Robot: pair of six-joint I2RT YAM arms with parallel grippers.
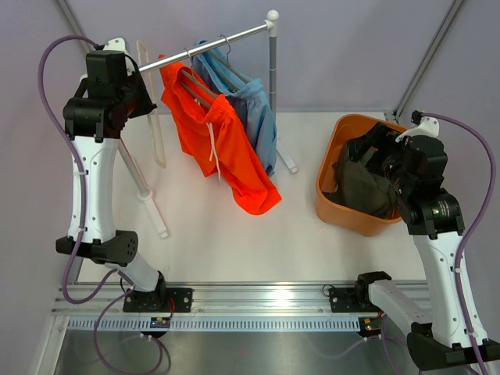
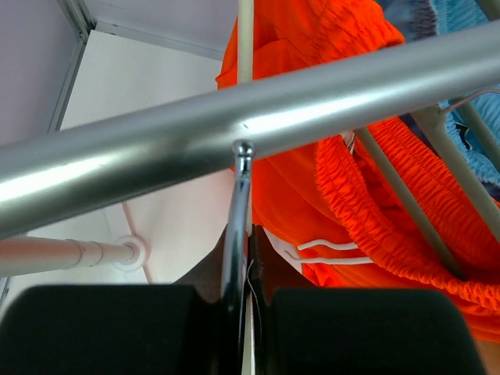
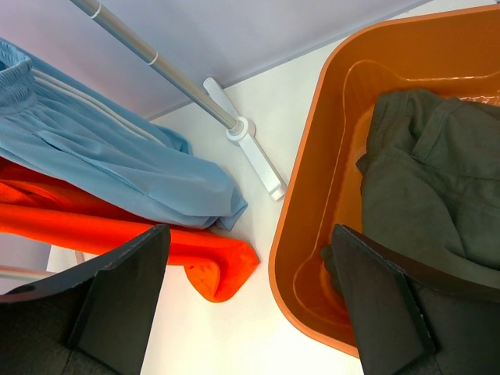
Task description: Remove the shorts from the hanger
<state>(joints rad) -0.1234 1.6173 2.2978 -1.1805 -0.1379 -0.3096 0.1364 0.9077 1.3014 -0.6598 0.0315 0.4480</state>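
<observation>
Lower edge, left wrist view: left pincer (image 2: 248,301), cut off, clamped on hanger hook (image 2: 237,211). Right pincer (image 3: 250,234) apart, empty, above bin (image 3: 328,172) holding olive shorts (image 3: 437,180); orange shorts (image 1: 226,148), blue shorts (image 1: 256,109) hang upper centre.

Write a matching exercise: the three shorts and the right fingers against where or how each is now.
1 olive shorts
2 orange shorts
3 light blue shorts
4 right fingers

a hanging nearest the rack's upright post
b open above the bin
c lying in the bin
d hanging on the rail, farther from the post

Pairs: 1-c, 2-d, 3-a, 4-b
</observation>
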